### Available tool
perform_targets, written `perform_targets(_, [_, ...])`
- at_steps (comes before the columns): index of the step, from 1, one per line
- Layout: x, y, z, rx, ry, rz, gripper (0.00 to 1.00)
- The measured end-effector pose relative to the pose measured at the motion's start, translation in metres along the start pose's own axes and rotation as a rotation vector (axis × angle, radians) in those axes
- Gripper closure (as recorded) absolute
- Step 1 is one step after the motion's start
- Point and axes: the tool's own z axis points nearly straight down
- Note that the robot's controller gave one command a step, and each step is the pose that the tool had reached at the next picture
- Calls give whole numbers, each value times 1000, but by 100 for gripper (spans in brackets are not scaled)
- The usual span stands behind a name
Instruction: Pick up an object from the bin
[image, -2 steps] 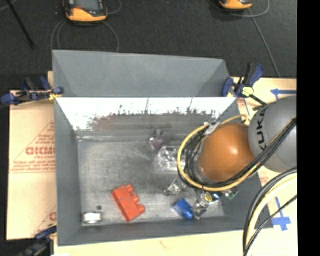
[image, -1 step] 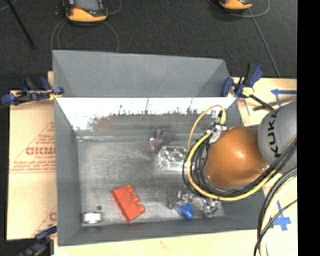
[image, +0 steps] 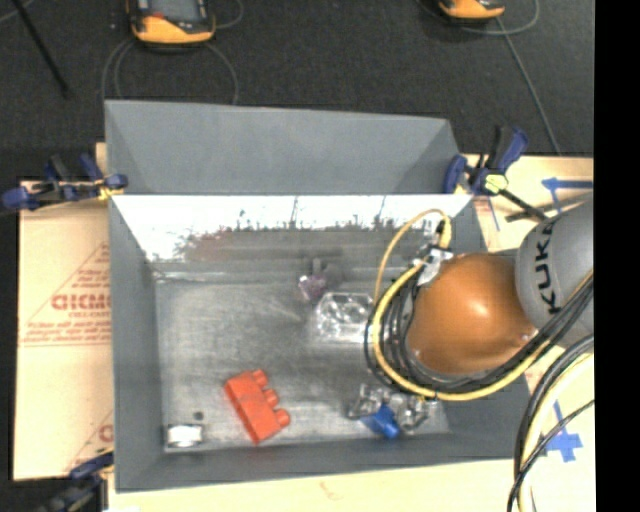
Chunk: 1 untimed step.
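Jaws are seen at the grey bin's (image: 130, 330) near right, over a small blue piece (image: 384, 426); their spread cannot be told. A red brick (image: 257, 405) is contained near left, clear wrap (image: 342, 315) centrally.

In the grey bin (image: 200, 330) lie a red brick (image: 257, 405), a purple bit (image: 312, 287) and perhaps clear plastic (image: 343, 313).

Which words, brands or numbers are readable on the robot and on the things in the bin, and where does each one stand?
"KUK": black letters on the grey arm; the rest cannot be seen.
On the red block, the clear wrapper and the other small things in the bin: no text can be read.
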Motion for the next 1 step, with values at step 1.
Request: perform_targets(1, [-2, -30, -130, 5, 3, -19, 100])
